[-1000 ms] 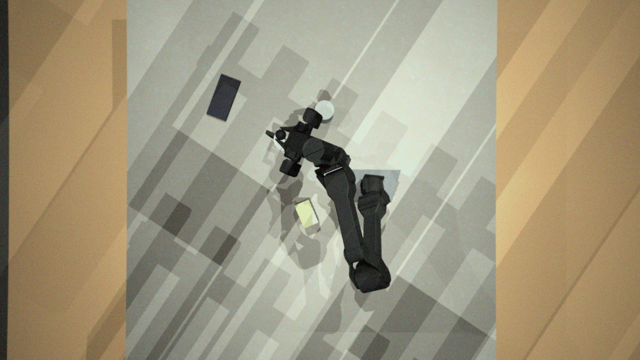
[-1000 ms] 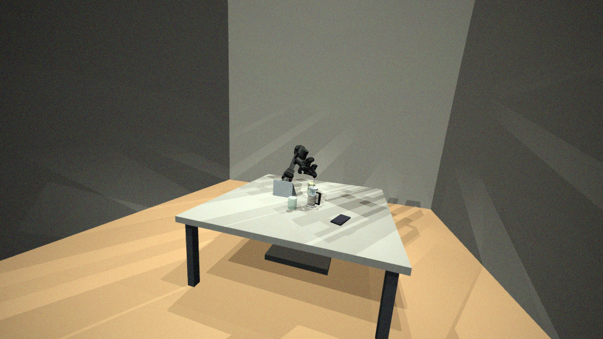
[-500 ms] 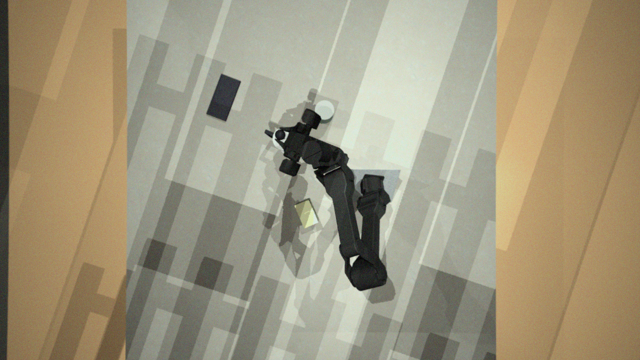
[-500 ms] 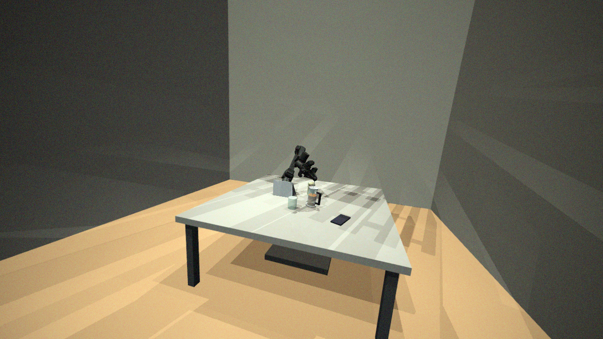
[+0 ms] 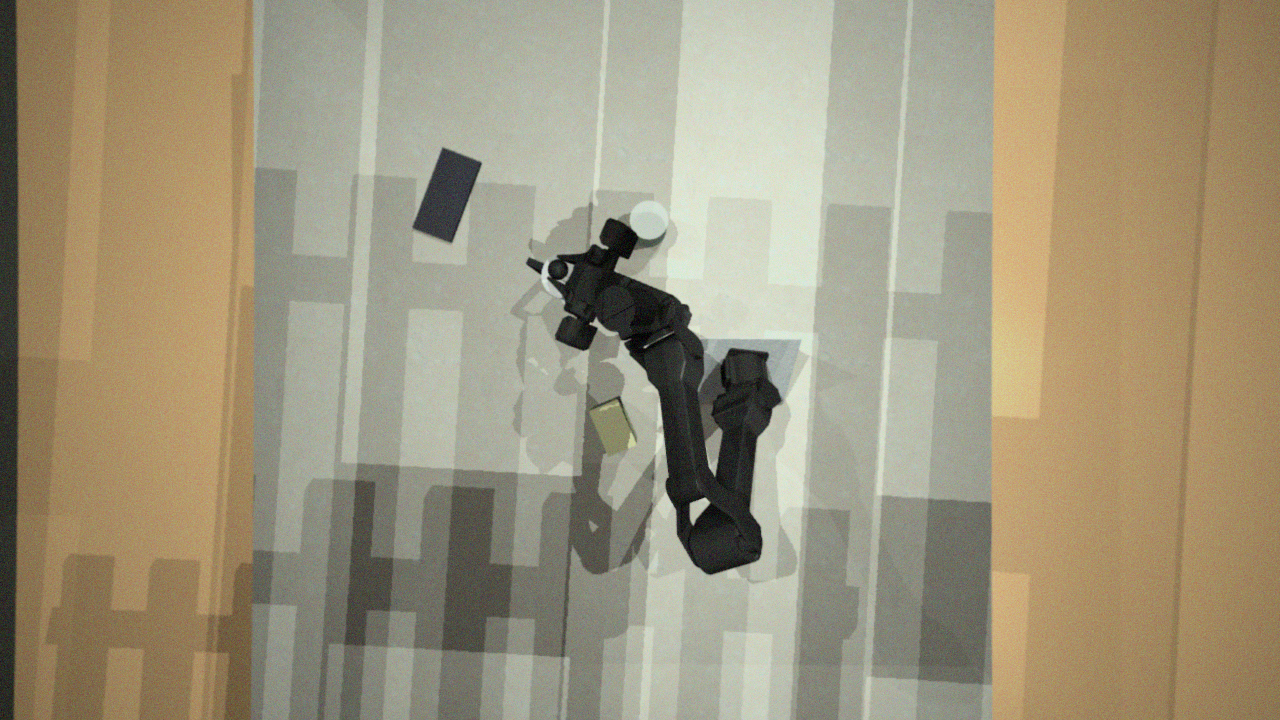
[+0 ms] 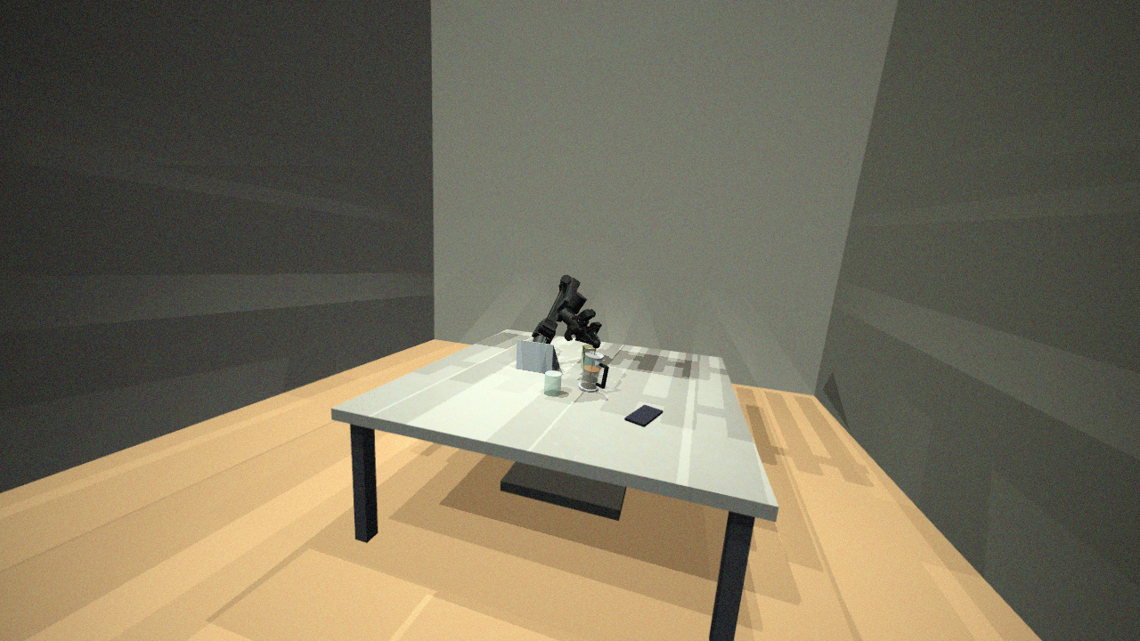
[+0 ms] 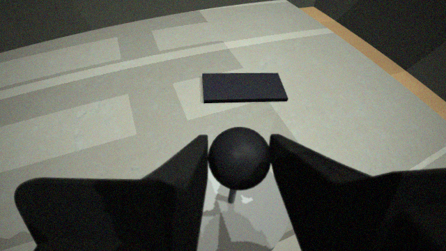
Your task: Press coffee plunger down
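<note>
The coffee press stands upright on the table, a clear glass body with a pale lid and a black handle on its right side in the exterior view. A brown band shows about halfway up the glass. My gripper is shut on the round black plunger knob, with one finger on each side of it. A short piece of the thin plunger rod shows below the knob, so the knob is above the lid. The fingers hide the knob in the exterior view.
A pale cup stands close to the press, beside the gripper body. A dark flat slab lies beyond the fingertips. A yellow block and a grey-blue panel are near the arm.
</note>
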Tool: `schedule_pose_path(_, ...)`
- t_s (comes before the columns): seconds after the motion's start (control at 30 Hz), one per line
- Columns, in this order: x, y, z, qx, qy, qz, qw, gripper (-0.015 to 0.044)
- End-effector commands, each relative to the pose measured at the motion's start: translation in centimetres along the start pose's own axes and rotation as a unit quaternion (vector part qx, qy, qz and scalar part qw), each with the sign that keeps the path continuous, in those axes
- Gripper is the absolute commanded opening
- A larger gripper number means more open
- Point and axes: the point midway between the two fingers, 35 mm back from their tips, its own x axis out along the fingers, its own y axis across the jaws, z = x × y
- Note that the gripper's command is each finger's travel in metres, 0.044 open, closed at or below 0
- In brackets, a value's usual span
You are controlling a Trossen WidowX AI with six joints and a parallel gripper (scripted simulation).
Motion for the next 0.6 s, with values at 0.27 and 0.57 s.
schedule_pose_path(0.27, 0.81, -0.02, -1.45, 0.014, 0.022, 0.002, 1.0, 0.0122)
schedule_pose_path(0.57, 0.85, -0.14, -1.38, 0.014, 0.022, 0.002, 1.0, 0.0122)
